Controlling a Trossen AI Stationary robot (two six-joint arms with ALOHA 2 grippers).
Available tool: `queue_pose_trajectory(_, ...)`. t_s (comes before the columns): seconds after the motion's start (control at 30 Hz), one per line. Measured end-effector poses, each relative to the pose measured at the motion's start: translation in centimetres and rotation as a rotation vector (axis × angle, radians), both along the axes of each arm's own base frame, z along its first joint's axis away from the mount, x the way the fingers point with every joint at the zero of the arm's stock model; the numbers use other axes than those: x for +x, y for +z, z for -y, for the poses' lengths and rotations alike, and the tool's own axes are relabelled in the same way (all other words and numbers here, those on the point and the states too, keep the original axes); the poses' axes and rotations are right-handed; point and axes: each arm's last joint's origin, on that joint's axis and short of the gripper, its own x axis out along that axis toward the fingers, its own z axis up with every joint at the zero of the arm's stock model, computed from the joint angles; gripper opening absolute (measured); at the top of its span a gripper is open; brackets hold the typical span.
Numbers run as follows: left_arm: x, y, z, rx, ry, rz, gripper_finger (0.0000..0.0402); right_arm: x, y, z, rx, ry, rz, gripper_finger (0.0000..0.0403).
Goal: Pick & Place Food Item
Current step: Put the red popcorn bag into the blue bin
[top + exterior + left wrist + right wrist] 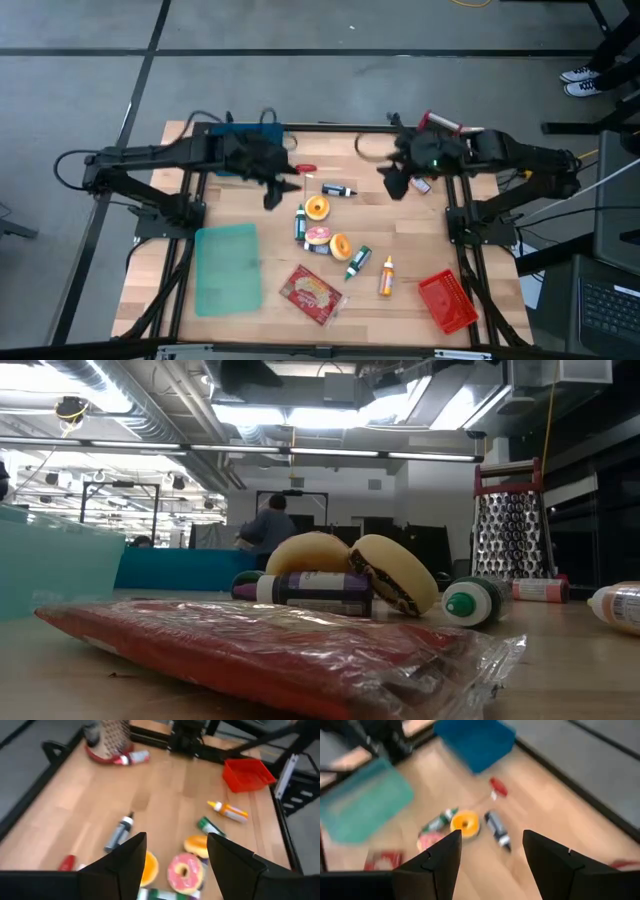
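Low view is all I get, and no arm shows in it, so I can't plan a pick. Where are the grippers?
Observer: Both hang over the table's far half. The left gripper is open, just beyond the orange donut. The right gripper is open too, further right.
Operator: Any container for the food?
Observer: A red basket sits at the near right corner, outside your frame. It looks empty.
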Motion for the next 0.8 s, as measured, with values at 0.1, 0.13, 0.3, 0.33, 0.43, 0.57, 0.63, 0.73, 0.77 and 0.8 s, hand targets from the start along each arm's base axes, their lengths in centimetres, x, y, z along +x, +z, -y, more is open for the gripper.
queue_pose_trajectory(0.1, 0.3, -1.7, 1.8, -0.011, 0.04, -0.026, 0.0206, -0.1, -1.5, -1.2, 0.019, 0.009, -0.042, 0.0217)
queue_pose_trajectory(0.13, 0.6, -2.3, 2.4, -0.026, 0.059, -0.004, 0.0206, -0.3, -2.2, -1.6, 0.023, 0.014, -0.061, 0.0217)
queue_pose_trajectory(0.3, 1.5, -4.9, 5.3, -0.109, 0.173, 0.178, 0.0206, -0.9, -6.1, -3.2, 0.058, 0.031, -0.1, 0.0217)
queue_pose_trajectory(0.33, 1.5, -5.4, 5.8, -0.121, 0.206, 0.203, 0.0206, -1.1, -6.7, -3.4, 0.073, 0.035, -0.072, 0.0217)
queue_pose_trajectory(0.43, 1.1, -7.0, 6.8, -0.142, 0.314, 0.221, 0.0206, -1.5, -8.2, -3.8, 0.141, 0.071, 0.033, 0.0217)
queue_pose_trajectory(0.57, 0.6, -8.8, 8.4, -0.232, 0.387, 0.196, 0.0206, -2.6, -9.3, -3.9, 0.178, 0.082, 0.1, 0.0217)
queue_pose_trajectory(0.63, 0.4, -9.7, 9.2, -0.277, 0.416, 0.145, 0.0206, -3.1, -9.5, -3.8, 0.177, 0.077, 0.105, 0.0217)
queue_pose_trajectory(0.73, 0.7, -11.2, 10.2, -0.366, 0.443, 0.062, 0.0206, -3.6, -9.3, -3.6, 0.171, 0.09, 0.121, 0.0217)
queue_pose_trajectory(0.77, 0.8, -11.8, 10.6, -0.395, 0.443, 0.032, 0.0206, -3.8, -9.1, -3.6, 0.168, 0.096, 0.13, 0.0217)
queue_pose_trajectory(0.8, 1.0, -12.1, 11.0, -0.431, 0.44, 0.017, 0.0206, -4.0, -9.0, -3.6, 0.164, 0.102, 0.137, 0.0217)
